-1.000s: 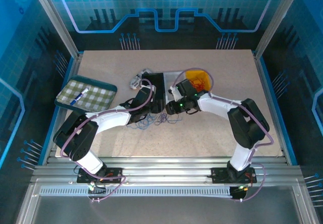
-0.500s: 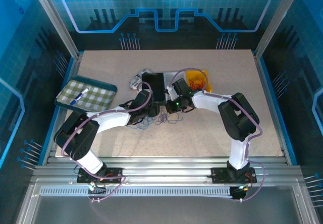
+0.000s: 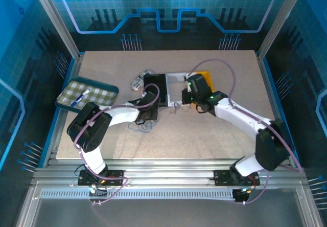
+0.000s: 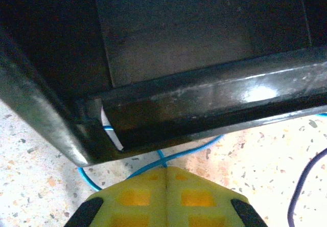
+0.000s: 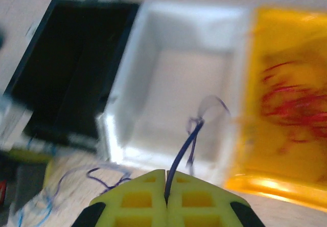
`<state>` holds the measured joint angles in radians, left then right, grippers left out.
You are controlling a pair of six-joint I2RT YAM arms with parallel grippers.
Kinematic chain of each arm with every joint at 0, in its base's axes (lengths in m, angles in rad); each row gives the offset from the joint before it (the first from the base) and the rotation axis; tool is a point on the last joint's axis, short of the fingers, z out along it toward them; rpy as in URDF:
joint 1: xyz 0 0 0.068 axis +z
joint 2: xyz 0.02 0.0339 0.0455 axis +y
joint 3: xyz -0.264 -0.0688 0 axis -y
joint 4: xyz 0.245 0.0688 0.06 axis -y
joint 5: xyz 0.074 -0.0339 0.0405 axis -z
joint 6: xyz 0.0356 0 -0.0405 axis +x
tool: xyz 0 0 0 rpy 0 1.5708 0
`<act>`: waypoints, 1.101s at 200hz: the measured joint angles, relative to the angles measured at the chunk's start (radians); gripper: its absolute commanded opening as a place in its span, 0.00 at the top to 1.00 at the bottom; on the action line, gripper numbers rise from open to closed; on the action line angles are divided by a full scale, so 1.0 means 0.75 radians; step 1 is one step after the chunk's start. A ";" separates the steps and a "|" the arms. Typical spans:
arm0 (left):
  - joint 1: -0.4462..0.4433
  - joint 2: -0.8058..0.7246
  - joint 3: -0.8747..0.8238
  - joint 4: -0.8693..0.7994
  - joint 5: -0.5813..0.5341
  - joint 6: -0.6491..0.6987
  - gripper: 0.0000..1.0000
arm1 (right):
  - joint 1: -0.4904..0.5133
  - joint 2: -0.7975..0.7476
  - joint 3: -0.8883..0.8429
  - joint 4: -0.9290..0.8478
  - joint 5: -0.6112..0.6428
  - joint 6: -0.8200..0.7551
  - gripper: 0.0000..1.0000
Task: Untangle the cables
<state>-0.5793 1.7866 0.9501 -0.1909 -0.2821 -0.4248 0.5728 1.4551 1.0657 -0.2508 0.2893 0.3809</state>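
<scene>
Watching the right hand: its fingers are clamped on a dark blue cable over the near wall of the white bin, mid-worktop. My left hand is closed at the near corner of the black bin, with a blue cable at its tips. Red cables lie in the yellow bin.

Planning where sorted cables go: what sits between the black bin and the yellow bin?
The white bin, flanked by the black bin and the yellow bin; the right wrist view shows it.
</scene>
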 measured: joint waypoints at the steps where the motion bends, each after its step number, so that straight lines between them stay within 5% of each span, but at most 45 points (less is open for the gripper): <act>1: -0.001 0.002 0.004 -0.004 -0.002 -0.003 1.00 | 0.000 -0.005 0.000 0.000 0.009 0.003 1.00; 34: -0.019 0.027 0.048 -0.069 -0.061 -0.067 1.00 | -0.031 -0.162 0.001 0.005 0.333 0.056 1.00; 74: -0.036 0.034 0.055 -0.081 -0.113 -0.140 1.00 | -0.144 -0.263 0.026 0.010 0.493 0.052 1.00; 122: -0.039 0.035 0.051 -0.077 -0.123 -0.180 1.00 | -0.364 -0.382 0.037 0.019 0.521 0.027 1.00; 175: -0.038 0.025 0.026 -0.052 -0.139 -0.280 1.00 | -0.444 -0.405 0.099 0.095 0.561 -0.195 1.00; 220: -0.035 0.025 0.026 -0.054 -0.147 -0.378 1.00 | -0.769 -0.459 0.160 0.092 0.553 -0.219 1.00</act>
<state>-0.6056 1.8053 0.9699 -0.2314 -0.3923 -0.7086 -0.0036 1.1110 1.1854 -0.1822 0.7044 0.2165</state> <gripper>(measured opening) 0.005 0.038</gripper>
